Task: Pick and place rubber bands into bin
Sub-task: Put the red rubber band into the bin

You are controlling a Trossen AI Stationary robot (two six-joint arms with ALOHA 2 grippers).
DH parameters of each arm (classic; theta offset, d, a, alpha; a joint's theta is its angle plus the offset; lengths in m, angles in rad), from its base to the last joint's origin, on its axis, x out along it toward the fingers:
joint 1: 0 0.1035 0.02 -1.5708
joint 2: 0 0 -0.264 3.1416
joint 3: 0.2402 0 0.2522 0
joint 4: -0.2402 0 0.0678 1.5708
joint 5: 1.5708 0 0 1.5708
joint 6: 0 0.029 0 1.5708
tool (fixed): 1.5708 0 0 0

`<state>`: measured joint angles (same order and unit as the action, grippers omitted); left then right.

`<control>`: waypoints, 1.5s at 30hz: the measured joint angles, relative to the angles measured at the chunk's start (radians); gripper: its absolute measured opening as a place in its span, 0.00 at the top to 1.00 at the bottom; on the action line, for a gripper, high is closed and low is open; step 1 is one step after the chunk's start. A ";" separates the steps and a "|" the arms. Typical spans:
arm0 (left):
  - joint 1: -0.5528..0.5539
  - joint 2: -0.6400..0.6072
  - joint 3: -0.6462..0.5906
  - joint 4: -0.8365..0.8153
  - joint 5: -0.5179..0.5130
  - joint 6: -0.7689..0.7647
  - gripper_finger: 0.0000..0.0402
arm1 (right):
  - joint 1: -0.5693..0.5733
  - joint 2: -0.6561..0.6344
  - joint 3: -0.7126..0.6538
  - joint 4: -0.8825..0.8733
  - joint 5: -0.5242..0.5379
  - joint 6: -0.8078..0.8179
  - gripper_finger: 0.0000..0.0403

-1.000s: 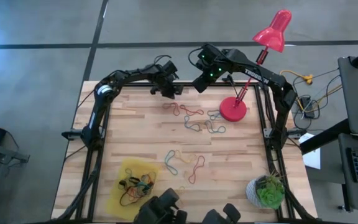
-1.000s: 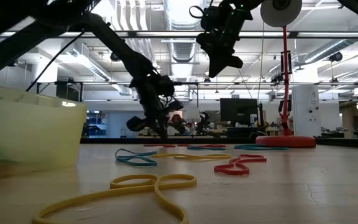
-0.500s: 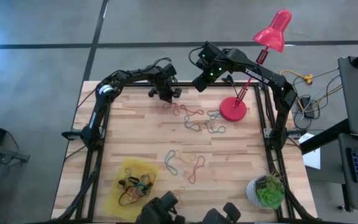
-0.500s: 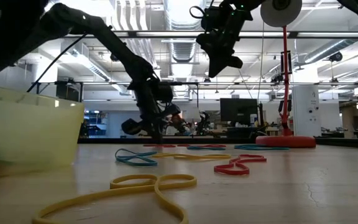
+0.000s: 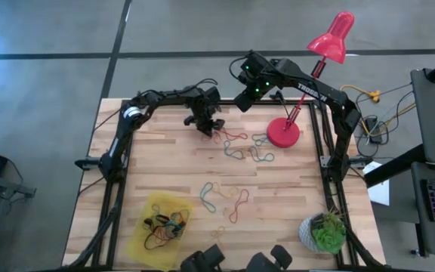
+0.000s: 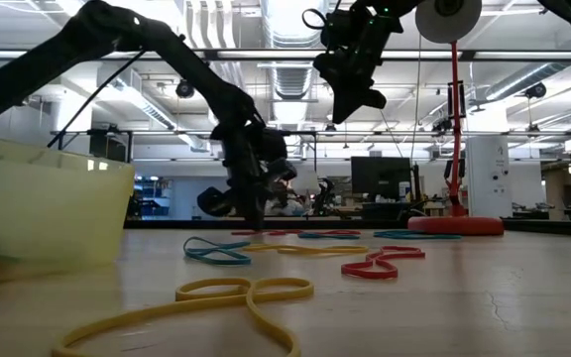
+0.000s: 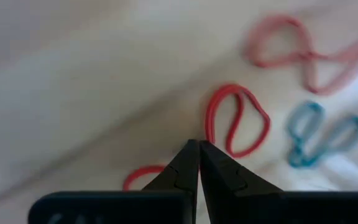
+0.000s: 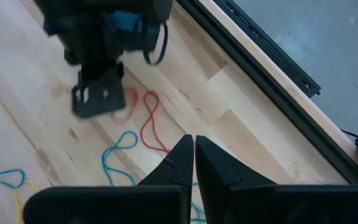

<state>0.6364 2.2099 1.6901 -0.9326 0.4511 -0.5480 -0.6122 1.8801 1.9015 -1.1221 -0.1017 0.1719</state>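
Red rubber bands (image 7: pixel 236 119) lie blurred beyond the left gripper's (image 7: pixel 198 146) pressed-together fingers.

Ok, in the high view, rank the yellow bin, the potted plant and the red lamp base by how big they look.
1. Yellow bin: largest.
2. Potted plant.
3. Red lamp base: smallest, though only a little smaller than the plant.

My claw (image 7: pixel 198 144) pressed shut over the tabletop (image 7: pixel 92 74)

Its tips meet at a red rubber band (image 7: pixel 236 119); a blue one (image 7: pixel 319 134) lies beyond.

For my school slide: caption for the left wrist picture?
Shut left gripper hovering by a red rubber band on the table.
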 joint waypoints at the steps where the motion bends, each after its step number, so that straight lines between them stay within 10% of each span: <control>1: -0.007 0.000 0.006 0.010 0.014 0.018 1.00 | -0.001 0.000 0.000 0.000 0.000 0.000 0.98; 26: -0.077 -0.031 0.032 0.033 -0.146 0.328 1.00 | -0.003 0.000 0.000 -0.005 -0.001 -0.015 0.98; 45: -0.079 -0.030 -0.005 0.054 -0.129 0.348 0.66 | -0.003 0.000 0.000 -0.007 -0.003 0.034 0.98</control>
<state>0.5571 2.1799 1.6849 -0.8785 0.3220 -0.2001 -0.6155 1.8801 1.9015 -1.1294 -0.1043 0.2056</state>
